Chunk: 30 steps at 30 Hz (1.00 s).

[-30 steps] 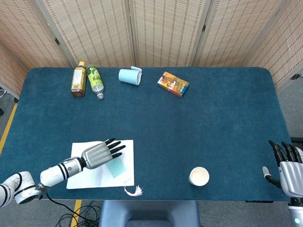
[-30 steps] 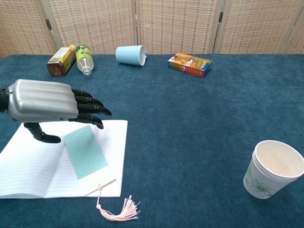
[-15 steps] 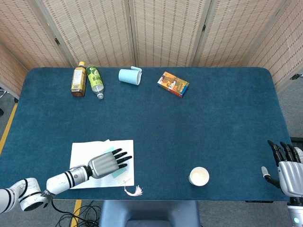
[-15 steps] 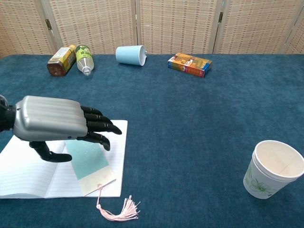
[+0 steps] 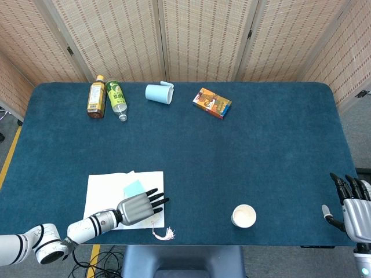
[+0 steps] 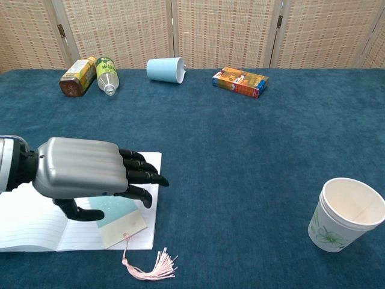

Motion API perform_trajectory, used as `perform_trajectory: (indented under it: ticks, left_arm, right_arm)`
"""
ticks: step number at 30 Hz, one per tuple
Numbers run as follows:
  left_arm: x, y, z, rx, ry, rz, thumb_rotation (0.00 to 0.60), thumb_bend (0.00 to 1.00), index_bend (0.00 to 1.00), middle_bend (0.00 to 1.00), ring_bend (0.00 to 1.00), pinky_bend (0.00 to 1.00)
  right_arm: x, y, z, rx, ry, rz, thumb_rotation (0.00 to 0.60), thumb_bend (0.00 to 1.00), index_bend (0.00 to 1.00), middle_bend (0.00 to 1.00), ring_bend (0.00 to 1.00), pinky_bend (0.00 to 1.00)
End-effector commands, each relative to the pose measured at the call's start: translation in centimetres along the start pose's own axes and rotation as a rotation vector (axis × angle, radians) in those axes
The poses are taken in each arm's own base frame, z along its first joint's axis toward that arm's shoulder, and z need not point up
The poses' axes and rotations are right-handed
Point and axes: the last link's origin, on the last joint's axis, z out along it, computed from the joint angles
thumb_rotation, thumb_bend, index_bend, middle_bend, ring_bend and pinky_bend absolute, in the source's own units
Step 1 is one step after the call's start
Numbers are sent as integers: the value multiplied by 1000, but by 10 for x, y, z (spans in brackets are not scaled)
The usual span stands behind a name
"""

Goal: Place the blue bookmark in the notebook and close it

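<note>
Your left hand (image 6: 84,177) hangs palm down over the right-hand page of the open notebook (image 6: 30,220), fingers stretched forward and apart, thumb tucked below, holding nothing; whether the thumb or palm touches the paper cannot be told from either view. Under it lies the blue bookmark (image 6: 117,211), flat on that page and slanted, its pale lower end near the bottom edge and its pink tassel (image 6: 150,265) trailing off onto the blue table cloth (image 6: 240,156). In the head view the white upper corner of the bookmark pokes just past the page's top edge. So the placing is not done yet, and shifting the bookmark straight is the step in hand. To close the notebook well afterwards, take one outer page edge with the fingertips and fold it over towards the spine, keeping the sweep low and slow so the bookmark does not slide out; I would judge the left page the easier one to turn, since the bookmark then stays put. Let the tassel stay outside. Your right hand (image 5: 353,208) rests at the table's far right edge, fingers spread and empty, well clear of the paper cup (image 6: 346,214); leave it there.
</note>
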Motion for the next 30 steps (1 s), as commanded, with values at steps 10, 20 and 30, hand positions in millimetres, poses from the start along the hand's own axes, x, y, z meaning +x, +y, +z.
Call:
perform_trajectory:
  ticks: [10,20,30]
  left_arm:
    - [-2,13,1,1,-30,1,600,441,250,0,0,127]
    - [-5,16,1,3,-60,2,600,441,270,0,0,127]
    - [-5,16,-13,23,-88,-8,600,441,281,0,0,128]
  right_arm:
    - [-2,2,1,-1,-4,4,600,298,74,190,89,105]
    - [-3,4,-1,-7,-3,7,600,298,74,190,89,105]
    - [-4,4,-1,-5,-6,13,600,299,74,190,89,105]
